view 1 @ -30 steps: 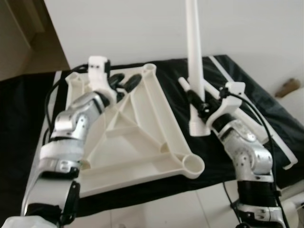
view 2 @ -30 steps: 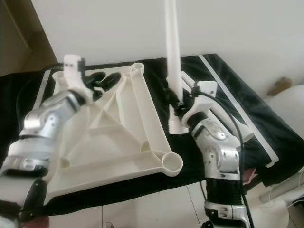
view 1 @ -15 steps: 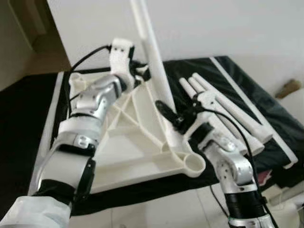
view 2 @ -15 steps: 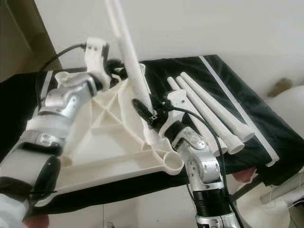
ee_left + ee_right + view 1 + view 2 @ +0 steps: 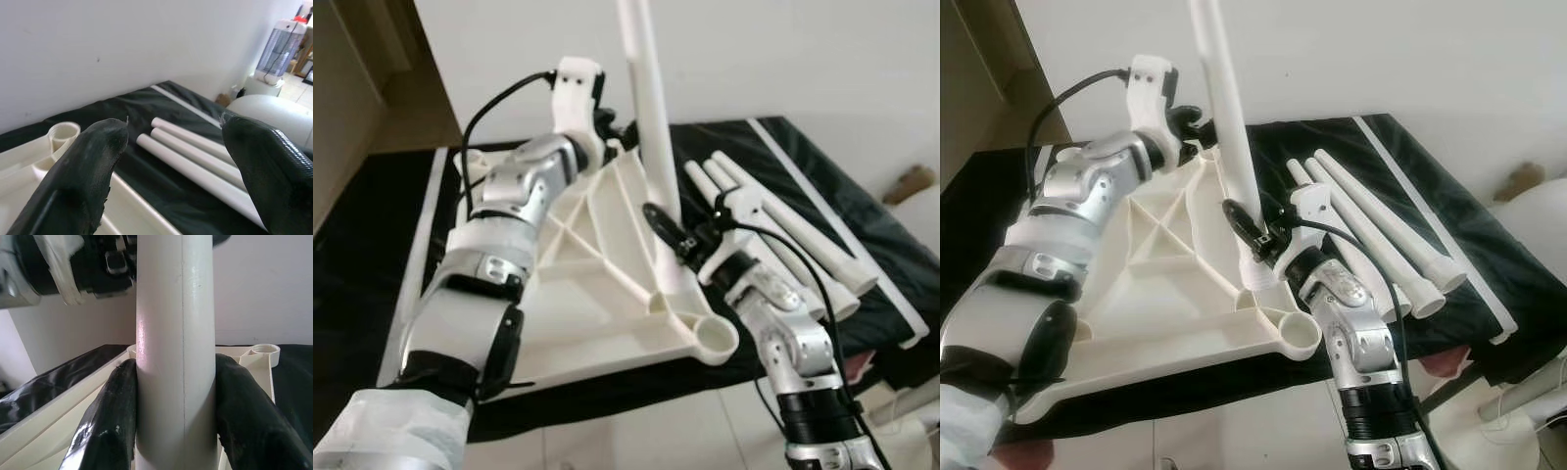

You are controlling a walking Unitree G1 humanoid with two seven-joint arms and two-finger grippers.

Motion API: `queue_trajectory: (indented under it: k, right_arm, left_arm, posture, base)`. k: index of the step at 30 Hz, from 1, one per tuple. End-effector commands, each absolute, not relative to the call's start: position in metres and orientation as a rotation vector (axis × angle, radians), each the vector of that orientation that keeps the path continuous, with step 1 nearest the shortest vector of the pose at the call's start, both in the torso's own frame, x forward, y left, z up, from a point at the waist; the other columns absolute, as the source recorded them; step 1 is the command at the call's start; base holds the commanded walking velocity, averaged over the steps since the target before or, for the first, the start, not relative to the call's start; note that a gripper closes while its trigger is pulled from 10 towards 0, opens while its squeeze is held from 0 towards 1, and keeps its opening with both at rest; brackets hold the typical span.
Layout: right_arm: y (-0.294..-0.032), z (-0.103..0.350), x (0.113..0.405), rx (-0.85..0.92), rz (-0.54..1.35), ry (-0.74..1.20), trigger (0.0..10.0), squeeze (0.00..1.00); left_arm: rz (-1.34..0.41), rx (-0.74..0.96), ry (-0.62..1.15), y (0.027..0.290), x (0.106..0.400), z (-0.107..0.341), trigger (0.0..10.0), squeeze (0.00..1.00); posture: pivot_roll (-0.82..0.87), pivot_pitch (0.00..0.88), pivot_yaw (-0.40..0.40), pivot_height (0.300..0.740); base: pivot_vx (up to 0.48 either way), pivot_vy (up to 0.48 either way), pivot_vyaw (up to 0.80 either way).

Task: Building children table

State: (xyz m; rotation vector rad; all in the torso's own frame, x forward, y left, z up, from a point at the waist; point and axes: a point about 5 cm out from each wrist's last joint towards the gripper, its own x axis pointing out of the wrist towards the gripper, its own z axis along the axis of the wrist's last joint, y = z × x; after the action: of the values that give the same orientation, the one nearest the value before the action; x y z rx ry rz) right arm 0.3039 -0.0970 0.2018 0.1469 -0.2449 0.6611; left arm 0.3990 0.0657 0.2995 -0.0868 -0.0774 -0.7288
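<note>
The top of the white table leg runs off the upper edge of the frame, and its foot is hidden behind my right gripper, so I cannot tell whether it touches the tabletop. My right gripper's black rubbery fingers clamp that smooth, round, glossy leg from both sides, centre frame. My left gripper is spread wide with nothing between its matte fingers, up by the leg in the upper middle. The upturned cream plastic tabletop, ribbed with diagonal struts and round corner sockets, lies on black cloth. Three more tapered white legs lie side by side at right.
</note>
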Motion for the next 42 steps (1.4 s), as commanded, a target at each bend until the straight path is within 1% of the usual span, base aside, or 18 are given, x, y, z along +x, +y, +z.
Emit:
queue_trajectory:
  k: [1, 11, 21, 24, 27, 29, 30, 32, 34, 37, 38, 39, 41, 42]
  right_arm:
    - [-0.094, 0.19, 0.306, 0.136, 0.656, -0.18, 10.0, 0.0]
    - [-0.091, 0.19, 0.313, 0.164, 0.628, -0.176, 10.0, 0.0]
    - [-0.09, 0.19, 0.314, 0.186, 0.621, -0.177, 10.0, 0.0]
    - [-0.091, 0.192, 0.315, 0.185, 0.609, -0.2, 10.0, 0.0]
    - [-0.092, 0.193, 0.315, 0.191, 0.605, -0.209, 10.0, 0.0]
    - [-0.097, 0.203, 0.314, 0.195, 0.573, -0.261, 10.0, 0.0]
    - [-0.097, 0.203, 0.314, 0.195, 0.573, -0.261, 10.0, 0.0]
    - [-0.103, 0.209, 0.313, 0.193, 0.53, -0.298, 10.0, 0.0]
    - [-0.113, 0.212, 0.311, 0.191, 0.472, -0.322, 10.0, 0.0]
    - [-0.117, 0.212, 0.31, 0.196, 0.444, -0.327, 10.0, 0.0]
    - [-0.121, 0.212, 0.308, 0.209, 0.413, -0.331, 10.0, 0.0]
    - [-0.121, 0.212, 0.308, 0.209, 0.413, -0.331, 10.0, 0.0]
    - [-0.128, 0.213, 0.306, 0.244, 0.365, -0.345, 10.0, 0.0]
    - [-0.128, 0.213, 0.306, 0.244, 0.365, -0.345, 10.0, 0.0]
  left_arm:
    - [-0.871, -0.084, -0.154, 0.05, 0.388, 0.322, 10.0, 0.0]
    - [-0.954, -0.112, -0.223, 0.04, 0.372, 0.344, 10.0, 0.0]
    - [-0.976, -0.121, -0.249, 0.04, 0.364, 0.353, 10.0, 0.0]
    - [-0.989, -0.115, -0.284, 0.04, 0.359, 0.36, 10.0, 0.0]
    - [-0.975, -0.111, -0.285, 0.041, 0.36, 0.36, 10.0, 0.0]
    - [-0.928, -0.104, -0.277, 0.053, 0.367, 0.354, 10.0, 0.0]
    - [-0.928, -0.104, -0.277, 0.053, 0.367, 0.354, 10.0, 0.0]
    - [-0.895, -0.097, -0.278, 0.062, 0.37, 0.348, 10.0, 0.0]
    - [-0.857, -0.104, -0.25, 0.073, 0.373, 0.33, 10.0, 0.0]
    - [-0.845, -0.092, -0.237, 0.076, 0.374, 0.321, 10.0, 0.0]
    - [-0.815, -0.076, -0.228, 0.079, 0.375, 0.309, 10.0, 0.0]
    - [-0.815, -0.076, -0.228, 0.079, 0.375, 0.309, 10.0, 0.0]
    - [-0.787, -0.047, -0.218, 0.083, 0.374, 0.288, 10.0, 0.0]
    - [-0.787, -0.047, -0.218, 0.083, 0.374, 0.288, 10.0, 0.0]
  posture:
    - [-0.04, 0.0, 0.034, 0.74]
    - [-0.03, 0.0, 0.035, 0.74]
    - [-0.04, 0.0, 0.038, 0.74]
    - [-0.04, 0.0, 0.038, 0.74]
    - [-0.03, 0.0, 0.039, 0.74]
    - [-0.04, 0.0, 0.046, 0.74]
    - [-0.04, 0.0, 0.046, 0.74]
    - [-0.04, 0.0, 0.045, 0.74]
    - [-0.04, 0.0, 0.041, 0.74]
    - [-0.04, 0.0, 0.041, 0.74]
    - [-0.03, 0.0, 0.036, 0.74]
    - [-0.03, 0.0, 0.036, 0.74]
    - [-0.04, 0.003, 0.037, 0.74]
    - [-0.04, 0.003, 0.037, 0.74]
  base:
    - [0.0, 0.0, 0.0]
    - [0.0, 0.0, 0.0]
    - [0.0, 0.0, 0.0]
    - [0.0, 0.0, 0.0]
    - [0.0, 0.0, 0.0]
    - [0.0, 0.0, 0.0]
    - [0.0, 0.0, 0.0]
    - [0.0, 0.0, 0.0]
    - [0.0, 0.0, 0.0]
    - [0.0, 0.0, 0.0]
    - [0.0, 0.0, 0.0]
    - [0.0, 0.0, 0.0]
    - [0.0, 0.0, 0.0]
    - [0.0, 0.0, 0.0]
